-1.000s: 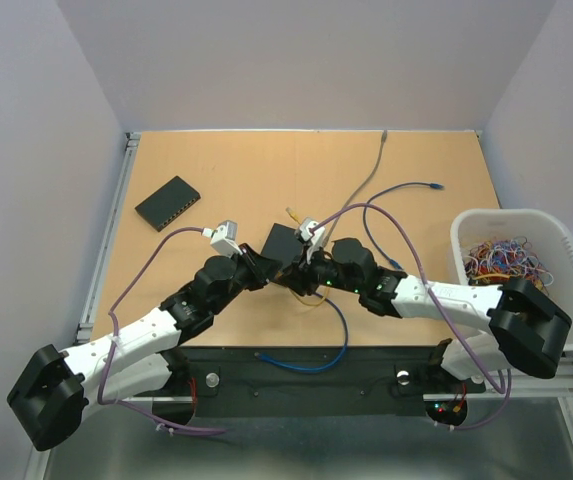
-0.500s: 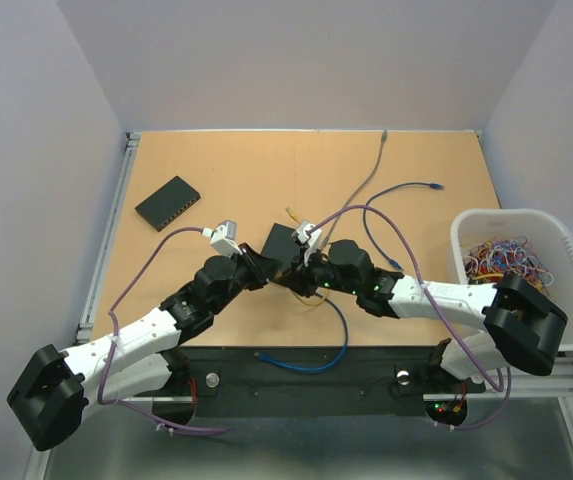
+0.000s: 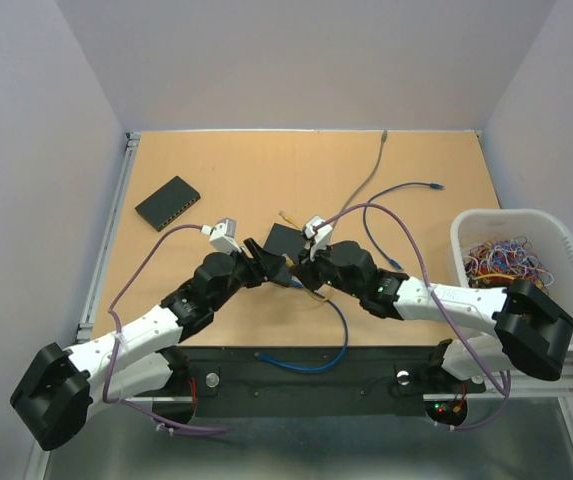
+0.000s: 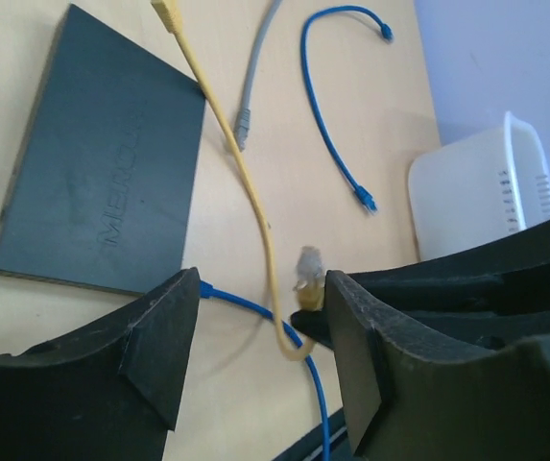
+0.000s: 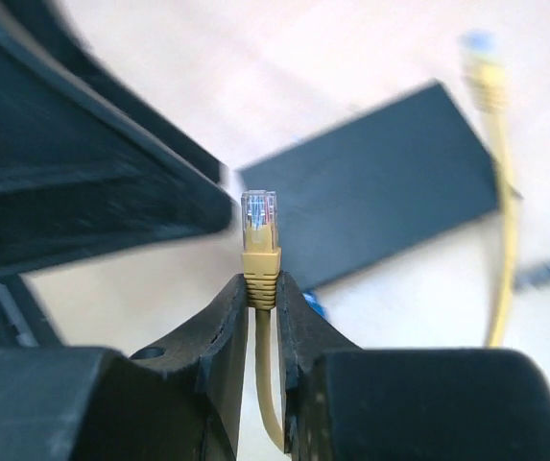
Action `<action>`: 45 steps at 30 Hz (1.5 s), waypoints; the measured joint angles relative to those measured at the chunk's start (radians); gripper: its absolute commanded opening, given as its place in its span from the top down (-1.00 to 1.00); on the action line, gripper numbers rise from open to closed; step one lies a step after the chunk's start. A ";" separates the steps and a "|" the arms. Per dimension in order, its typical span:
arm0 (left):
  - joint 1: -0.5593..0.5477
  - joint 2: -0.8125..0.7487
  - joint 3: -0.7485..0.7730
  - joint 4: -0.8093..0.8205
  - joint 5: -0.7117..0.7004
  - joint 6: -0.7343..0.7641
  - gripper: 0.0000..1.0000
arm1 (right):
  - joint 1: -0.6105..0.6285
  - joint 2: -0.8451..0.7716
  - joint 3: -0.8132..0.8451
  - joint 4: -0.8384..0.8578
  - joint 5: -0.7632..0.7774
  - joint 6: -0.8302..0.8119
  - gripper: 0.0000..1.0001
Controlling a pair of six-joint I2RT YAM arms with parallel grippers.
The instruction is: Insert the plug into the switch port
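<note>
The right gripper (image 5: 260, 288), clamped on the yellow plug (image 5: 259, 223), holds its long axis fingertip-outward, just off the near edge of the switch (image 5: 380, 182), whose ports apparently face away.

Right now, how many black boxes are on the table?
2. The far-left network switch lies alone near the left edge of the table; the middle network switch lies at the centre. The left arm and right arm cover some tabletop, so another could be hidden.
</note>
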 measured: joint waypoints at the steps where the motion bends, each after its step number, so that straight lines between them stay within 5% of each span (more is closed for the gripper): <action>1: 0.015 0.008 0.000 0.000 0.004 0.006 -0.33 | 0.000 -0.003 0.000 -0.020 0.036 -0.001 0.99; 7: 0.100 0.064 0.000 0.002 0.029 0.045 -0.33 | -0.001 0.031 0.013 -0.182 0.284 -0.011 0.99; 13: 0.206 0.158 0.000 0.041 0.064 0.081 -0.30 | -0.002 0.195 0.077 -0.286 0.367 -0.018 0.99; 19: 0.288 0.259 0.000 0.115 0.109 0.108 -0.26 | -0.002 0.270 0.085 -0.333 0.343 -0.027 0.99; 45: 0.302 0.671 0.053 0.443 0.248 0.201 -0.13 | -0.008 0.299 0.158 -0.332 0.153 -0.076 0.99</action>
